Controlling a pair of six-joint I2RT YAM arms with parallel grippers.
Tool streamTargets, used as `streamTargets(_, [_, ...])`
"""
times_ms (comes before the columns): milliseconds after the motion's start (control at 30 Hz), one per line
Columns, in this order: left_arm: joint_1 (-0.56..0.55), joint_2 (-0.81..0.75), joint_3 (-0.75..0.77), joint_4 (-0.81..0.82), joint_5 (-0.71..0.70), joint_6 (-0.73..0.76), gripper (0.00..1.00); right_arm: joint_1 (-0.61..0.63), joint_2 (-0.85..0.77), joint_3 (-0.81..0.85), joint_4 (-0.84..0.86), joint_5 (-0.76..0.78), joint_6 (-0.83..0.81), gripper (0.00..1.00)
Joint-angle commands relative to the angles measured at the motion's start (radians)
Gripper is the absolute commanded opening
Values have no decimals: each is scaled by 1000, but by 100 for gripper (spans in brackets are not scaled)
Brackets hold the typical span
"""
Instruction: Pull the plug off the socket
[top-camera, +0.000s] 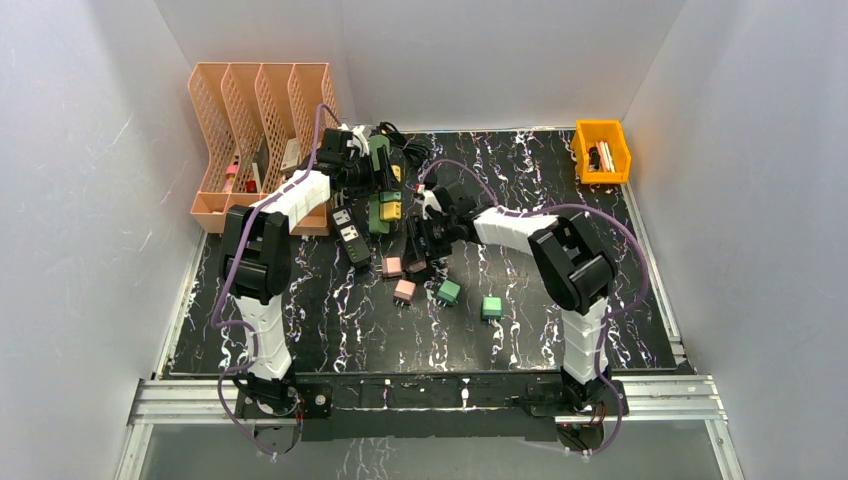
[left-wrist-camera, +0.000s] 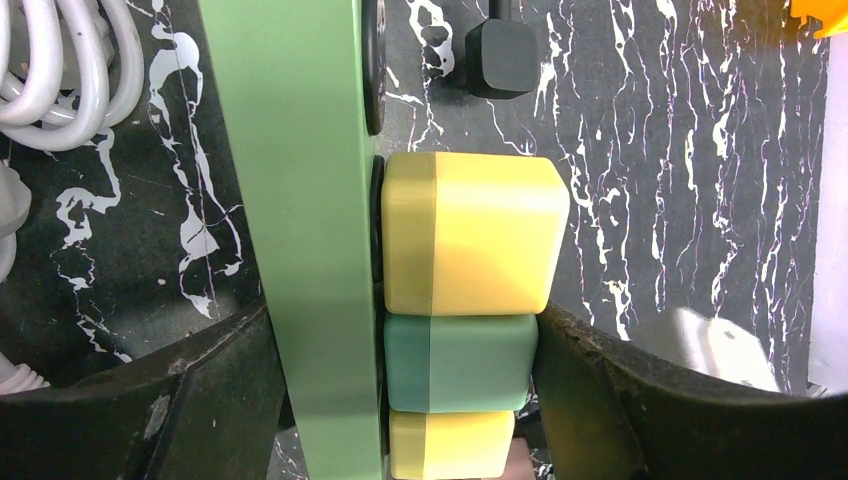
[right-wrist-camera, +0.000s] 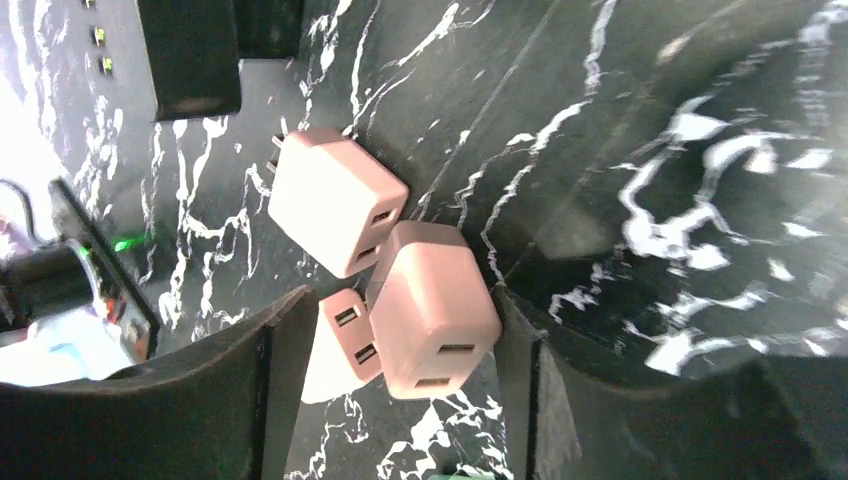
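A green power strip (left-wrist-camera: 300, 200) runs up the left wrist view with a yellow plug (left-wrist-camera: 470, 235), a green plug (left-wrist-camera: 455, 362) and another yellow plug (left-wrist-camera: 450, 445) seated in it. My left gripper (left-wrist-camera: 405, 335) grips the strip and the green plug, one finger on each side. From above it sits at the strip (top-camera: 378, 205) by the back. My right gripper (right-wrist-camera: 400, 325) is open over loose pink plugs. One pink plug (right-wrist-camera: 435, 310) lies between the jaws against the right finger (right-wrist-camera: 520, 380). From above this gripper (top-camera: 425, 243) is mid-table.
Two more pink plugs (right-wrist-camera: 335, 200) (right-wrist-camera: 345, 335) lie beside it. Two green plugs (top-camera: 448, 292) (top-camera: 491, 308) lie nearer. A black power strip (top-camera: 350, 235), an orange file rack (top-camera: 262, 110), a yellow bin (top-camera: 601, 150), white cable (left-wrist-camera: 60, 90) and a black plug (left-wrist-camera: 500, 58) are around.
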Motion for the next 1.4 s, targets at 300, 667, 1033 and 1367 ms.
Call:
streamTargets(300, [0,-126,-36,117,87,-64,45,-98,-263,39,158,91,-34,98])
streamTargets(667, [-1,-173,-110,219,114,-185,45,-98,-99,147,262,-14,113,91])
streamTargets(1033, [-4,-172,-97,222,115,-202,45,-91,-16,205,256,-41,134,84])
streamTargets(1367, [-4,-168,-88,221,106,-202,45,-77,75,270,230,-71,150,68])
